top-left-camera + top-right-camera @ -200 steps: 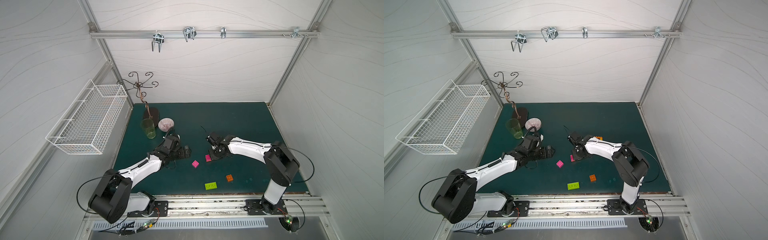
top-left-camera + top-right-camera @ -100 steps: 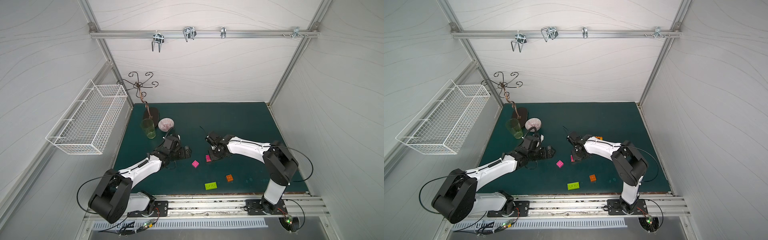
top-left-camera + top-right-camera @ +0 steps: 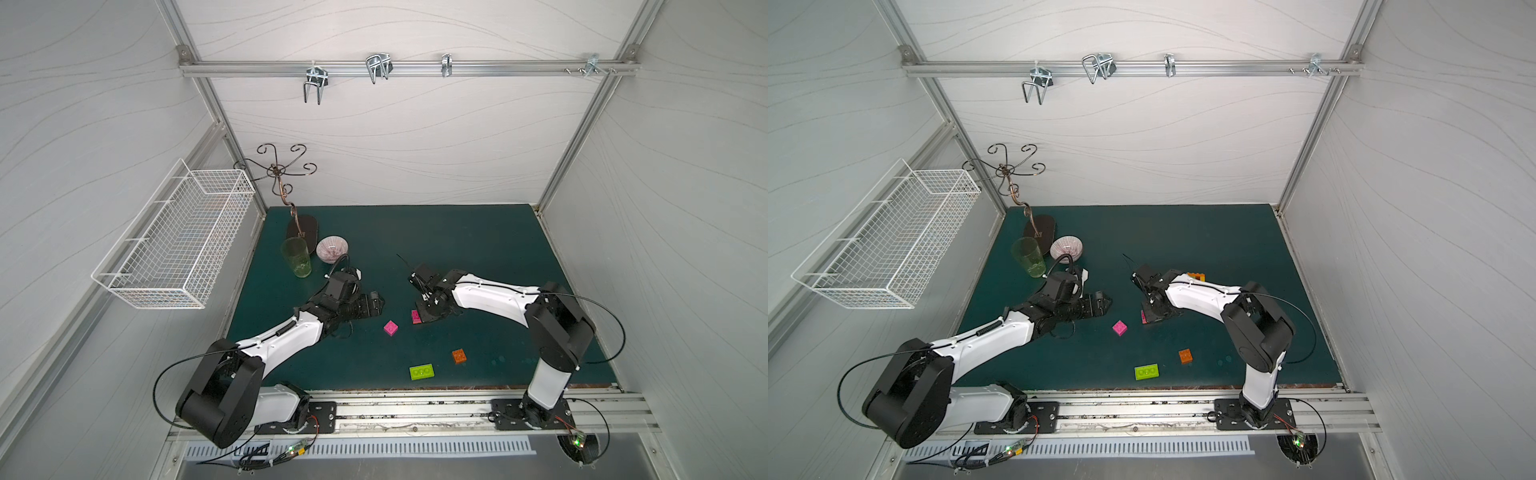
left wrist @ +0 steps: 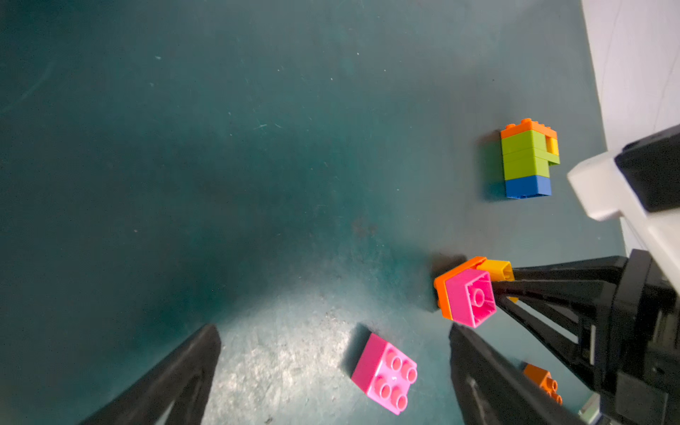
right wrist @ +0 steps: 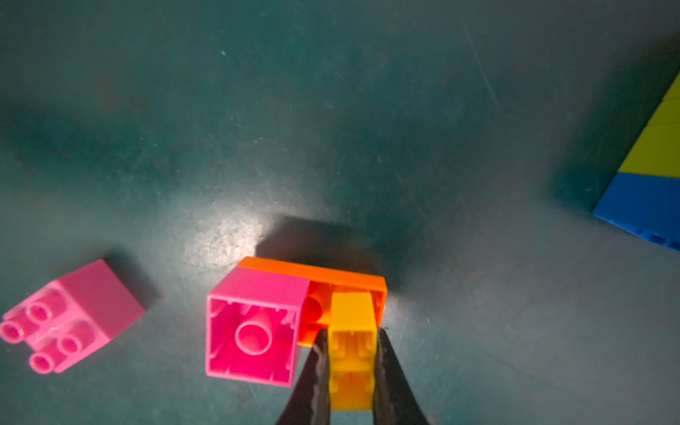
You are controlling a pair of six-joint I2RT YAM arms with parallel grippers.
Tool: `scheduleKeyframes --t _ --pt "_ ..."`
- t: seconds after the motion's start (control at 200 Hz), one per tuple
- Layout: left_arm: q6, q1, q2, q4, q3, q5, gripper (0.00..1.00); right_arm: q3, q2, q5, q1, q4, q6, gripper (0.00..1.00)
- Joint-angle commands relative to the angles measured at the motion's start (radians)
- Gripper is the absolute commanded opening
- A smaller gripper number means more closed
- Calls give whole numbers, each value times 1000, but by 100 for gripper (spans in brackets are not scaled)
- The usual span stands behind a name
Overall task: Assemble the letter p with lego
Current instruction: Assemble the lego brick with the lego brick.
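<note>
I judge it half done: stack (image 4: 528,162) standing, right gripper (image 5: 351,336) clamping the yellow brick (image 5: 351,312), left gripper (image 4: 333,328) wide, green brick (image 3: 1146,371) loose at six o'clock.

The table top (image 4: 257,147) is a matt teal sheet, scuffed and finely scratched, with a dull sheen where light falls. The magenta brick (image 4: 384,373) and yellow brick (image 5: 351,368) are smooth, glossy plastic. The right gripper (image 5: 350,331) has matt black plastic fingers (image 5: 314,379) with ridged inner edges. The right arm (image 3: 486,293) has smooth white plastic shells. The rail (image 3: 498,67) is pale brushed metal. The basket (image 3: 178,245) is white-coated wire. The stand (image 3: 276,169) is dark, coppery metal. The cup (image 3: 296,257) is clear green, the bowl (image 3: 331,248) glossy. The walls (image 3: 395,137) are matt white panels.
</note>
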Motion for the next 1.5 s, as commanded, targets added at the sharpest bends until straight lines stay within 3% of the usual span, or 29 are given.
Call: scheduleKeyframes --t 0.0,0.135,0.34,0.48,0.946,1.496 --pt "27 -34 -30 61 1 5 99 2 -54 23 8 -40 -1 0" --pt "59 -96 1 41 35 -22 99 -12 -66 21 8 -35 1 0" --pt "63 -102 59 42 58 30 87 -29 -32 8 5 -20 5 0" --pt "68 -106 62 47 60 38 84 -34 -11 0 3 -11 4 0" --pt "76 -179 109 95 83 132 83 -28 12 -6 -4 -1 2 0" --pt "53 -226 307 56 183 101 76 -101 30 -39 -4 22 82 0"
